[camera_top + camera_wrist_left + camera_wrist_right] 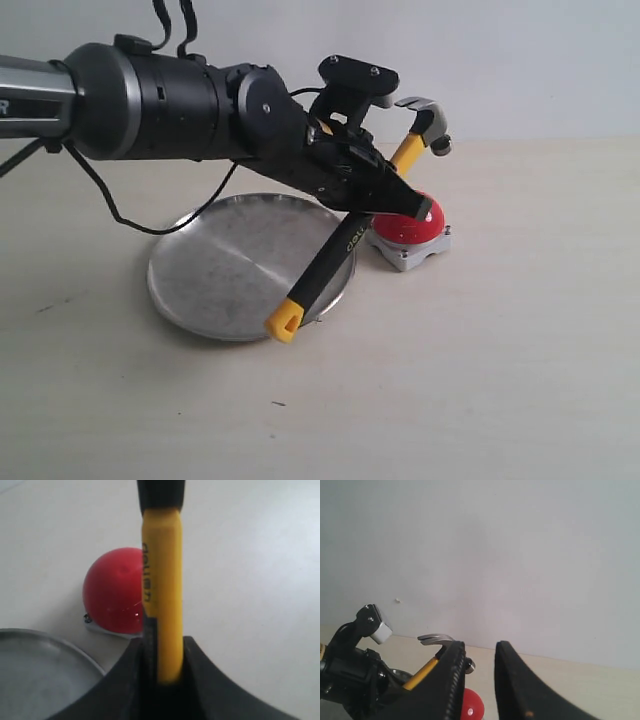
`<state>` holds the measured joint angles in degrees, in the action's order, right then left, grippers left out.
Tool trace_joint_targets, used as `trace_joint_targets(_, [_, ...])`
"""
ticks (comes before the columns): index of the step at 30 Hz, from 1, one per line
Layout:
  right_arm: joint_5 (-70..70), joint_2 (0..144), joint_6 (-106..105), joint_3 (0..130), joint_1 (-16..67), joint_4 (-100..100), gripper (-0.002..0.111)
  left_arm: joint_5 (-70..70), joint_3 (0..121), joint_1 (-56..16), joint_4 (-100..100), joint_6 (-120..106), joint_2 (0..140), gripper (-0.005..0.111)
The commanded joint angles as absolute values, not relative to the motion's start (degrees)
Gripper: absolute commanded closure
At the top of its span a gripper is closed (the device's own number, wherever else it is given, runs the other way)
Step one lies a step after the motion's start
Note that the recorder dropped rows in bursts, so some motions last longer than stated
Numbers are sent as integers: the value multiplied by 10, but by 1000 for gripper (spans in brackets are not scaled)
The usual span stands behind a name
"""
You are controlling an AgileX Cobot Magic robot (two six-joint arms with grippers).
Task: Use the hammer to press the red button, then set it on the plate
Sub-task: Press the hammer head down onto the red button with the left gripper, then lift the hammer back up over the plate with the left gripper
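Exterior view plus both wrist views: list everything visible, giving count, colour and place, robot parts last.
small claw hammer: one, dark metal head, yellow-and-black handle; held tilted, head raised beyond the button, yellow end near the plate's rim.
glossy red dome button: one, on a light-grey square base; beside the plate.
round silver metal plate: one, dull silver; on the table.
pale beige table: one; under everything.
left gripper: one, black; fingers shut on the hammer's handle.
right gripper: one, black; fingers apart, empty.

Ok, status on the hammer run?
Left gripper shut on hammer, mid-handle. Right gripper open, empty. Head raised clear of red button; handle end over plate. No obstruction seen.
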<state>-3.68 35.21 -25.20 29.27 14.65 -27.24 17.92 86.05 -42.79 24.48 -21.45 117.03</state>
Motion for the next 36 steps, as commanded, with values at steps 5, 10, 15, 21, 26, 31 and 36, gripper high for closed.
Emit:
trace_joint_targets(5, [-35, 350, -254, 289, 147, -272, 87, 137, 873, -413, 236, -206, 1195, 107])
trace_joint_targets(10, [-35, 350, -254, 289, 147, -272, 87, 149, 873, -411, 230, -204, 1195, 107])
trace_joint_targets(15, [-35, 350, -254, 289, 147, -273, 87, 144, 873, -411, 228, -206, 1176, 107])
trace_joint_targets(21, [-35, 350, -254, 289, 147, -273, 87, 118, 873, -411, 213, -206, 1128, 107])
trace_joint_targets(26, [-35, 350, -253, 289, 147, -273, 87, 113, 873, -411, 213, -207, 1126, 107])
trace_joint_targets(31, [-35, 350, -253, 289, 147, -273, 87, 119, 873, -415, 220, -206, 1191, 107])
trace_joint_targets(36, [-35, 350, -254, 289, 147, -273, 87, 138, 873, -427, 198, -206, 1222, 107])
